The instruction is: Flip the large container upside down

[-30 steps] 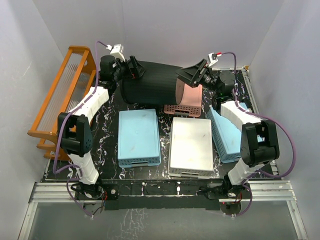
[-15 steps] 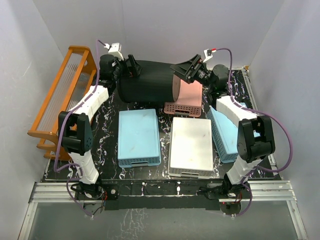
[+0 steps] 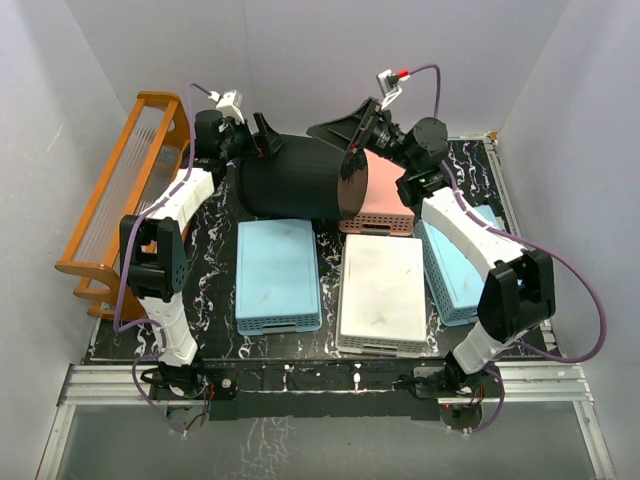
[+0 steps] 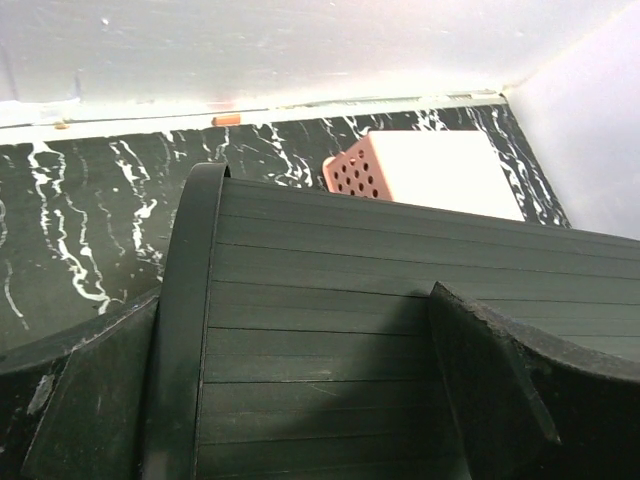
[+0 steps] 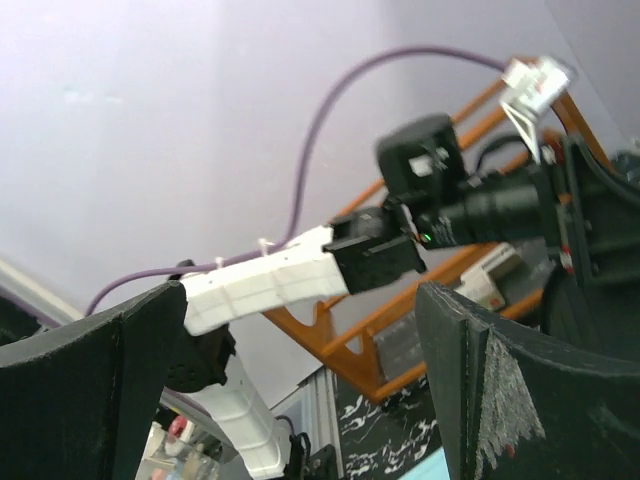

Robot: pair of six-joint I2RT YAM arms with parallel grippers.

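Note:
The large container, a black ribbed bin [image 3: 295, 180], lies on its side at the back of the table, with its rim to the left and its base end to the right. My left gripper [image 3: 255, 135] is open and rests over the bin's upper side by the rim. In the left wrist view its fingers straddle the ribbed wall [image 4: 380, 300] without closing on it, my left gripper [image 4: 295, 300] spread wide. My right gripper [image 3: 340, 125] is open and empty, raised above the bin's right end. In its own view my right gripper [image 5: 300, 290] faces the left arm.
A pink basket [image 3: 385, 195] lies upside down right behind the bin's base end and also shows in the left wrist view [image 4: 420, 170]. A blue basket [image 3: 277, 275], a white basket [image 3: 382, 292] and a tilted blue basket [image 3: 455, 270] fill the front. An orange rack [image 3: 120, 190] stands at the left.
My right gripper has lifted up and moved left, away from the bin's right end. The bin has turned slightly, its right end swinging toward the front. The left gripper has hardly moved.

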